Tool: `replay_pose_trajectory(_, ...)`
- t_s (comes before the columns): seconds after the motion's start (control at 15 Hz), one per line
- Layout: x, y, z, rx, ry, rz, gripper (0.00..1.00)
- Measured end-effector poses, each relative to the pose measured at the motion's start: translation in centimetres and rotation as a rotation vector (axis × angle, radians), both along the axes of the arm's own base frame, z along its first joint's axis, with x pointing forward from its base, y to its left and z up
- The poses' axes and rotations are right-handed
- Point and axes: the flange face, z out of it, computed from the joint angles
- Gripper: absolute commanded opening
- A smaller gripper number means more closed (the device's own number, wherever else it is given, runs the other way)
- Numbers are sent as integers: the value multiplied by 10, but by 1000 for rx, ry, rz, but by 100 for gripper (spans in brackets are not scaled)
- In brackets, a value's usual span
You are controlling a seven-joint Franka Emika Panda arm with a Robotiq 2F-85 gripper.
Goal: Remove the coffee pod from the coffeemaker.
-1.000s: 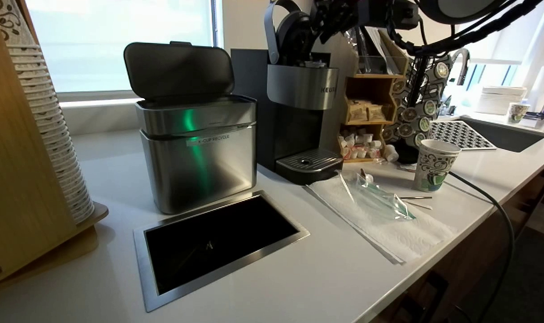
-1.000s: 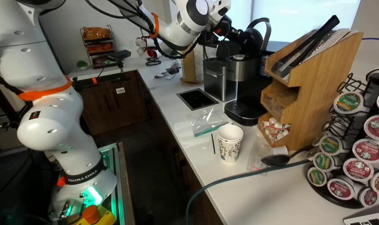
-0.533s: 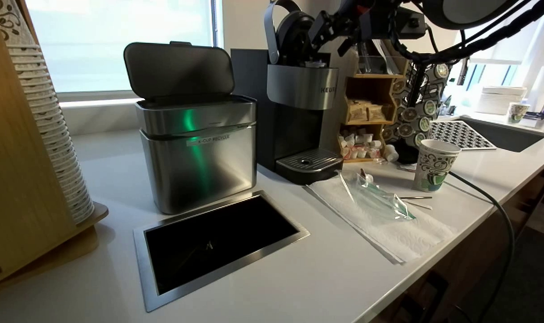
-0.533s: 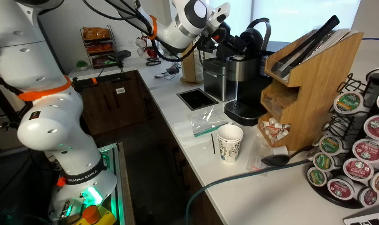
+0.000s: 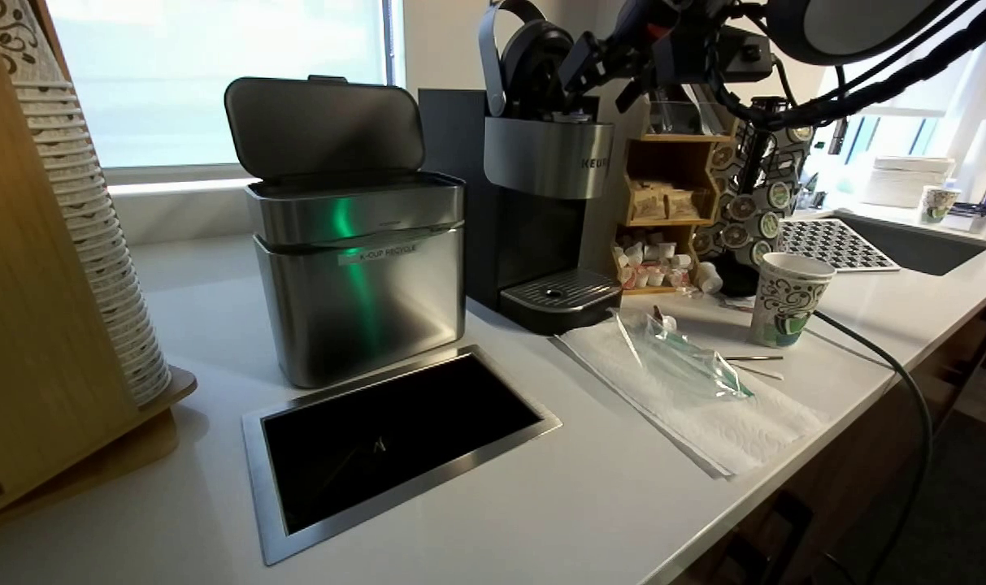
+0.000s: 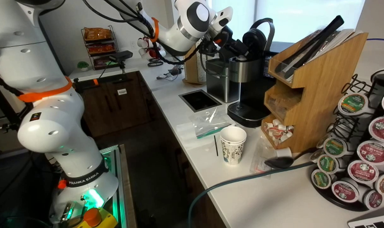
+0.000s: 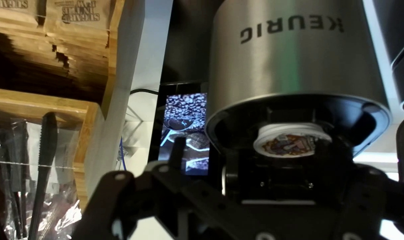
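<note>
1. White desk (image 5: 590, 496) is running under the window (image 5: 216, 73), dark cabinets (image 6: 128, 110) sitting below.
2. Coffeemaker (image 5: 541, 175) is standing upright at the back of the desk, handle (image 5: 491, 69) raised, head (image 7: 295, 60) open. Drip tray (image 5: 562, 291) is sitting at its foot.
3. Coffee pod (image 7: 290, 144) is sitting in the coffeemaker's open head. Wrist view is showing its white rim and printed top; both exterior views are showing it as a pale disc.
4. Jaws are hanging just above the head, standing wide. Wrist view is showing one on each side of the pod; whether either is touching it, can't tell.
5. White arm (image 6: 185, 28) is spanning from a base (image 6: 87, 190) beside the desk to the coffeemaker.
6. Brushed-steel bin (image 5: 371, 301) is standing just beside the coffeemaker, bin lid (image 5: 326, 130) raised, label (image 5: 383, 253) reading "K-CUP RECYCLE". Framed opening (image 5: 415, 484) is sitting in the desk, in front of it.
7. Zip bag (image 5: 696, 361) is lying on a paper towel (image 5: 753, 439) near the drip tray; patterned paper cup (image 5: 792, 301) is standing upright nearby.
8. Wooden organizer (image 6: 324, 79) is standing on the coffeemaker's other side from the bin, holding sugar packets (image 7: 78, 43) and small white cups (image 6: 278, 131). Pod carousel (image 6: 327, 194) is standing past it.
</note>
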Motion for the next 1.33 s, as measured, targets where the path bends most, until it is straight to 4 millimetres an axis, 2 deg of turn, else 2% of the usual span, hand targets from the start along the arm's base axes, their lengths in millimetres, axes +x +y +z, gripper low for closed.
replay_pose_trajectory(0.2, 0, 2, 0, 0, 0, 3, 73)
replay_pose_trajectory(0.33, 0, 4, 0, 0, 0, 7, 95)
replay_pose_trajectory(0.4, 0, 5, 0, 0, 1, 9, 99)
replay_pose_trajectory(0.6, 2, 5, 0, -3, 0, 13, 100)
replay_pose_trajectory(0.93, 2, 18, -6, -4, 11, 36, 98)
replay_pose_trajectory(1.0, 2, 19, -8, -5, 13, 38, 88)
replay_pose_trajectory(1.07, 2, 20, -9, -5, 16, 40, 87)
replay_pose_trajectory(1.2, 4, 20, -10, -5, 17, 40, 62)
replay_pose_trajectory(1.33, 5, 19, -9, -5, 15, 40, 45)
